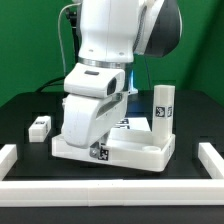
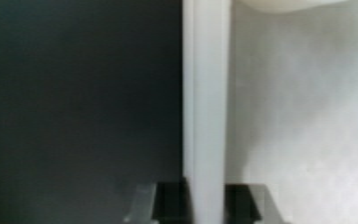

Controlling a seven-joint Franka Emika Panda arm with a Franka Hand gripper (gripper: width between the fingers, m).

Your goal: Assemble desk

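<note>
The white desk top (image 1: 135,151) lies flat on the black table, with a tag on its front wall. One white leg (image 1: 162,108) stands upright at its far right corner. Another small leg (image 1: 40,126) lies on the table at the exterior view's left. The arm's white hand (image 1: 90,108) hangs low over the top's left end and hides most of the fingers there. In the wrist view my gripper (image 2: 208,192) straddles the top's thin raised rim (image 2: 208,90). One dark finger (image 2: 171,202) sits on each side, pressed against the rim.
Long white border rails run along the front (image 1: 110,191), the left (image 1: 8,156) and the right (image 1: 212,158) of the black table. A tagged flat piece (image 1: 130,123) shows just behind the desk top.
</note>
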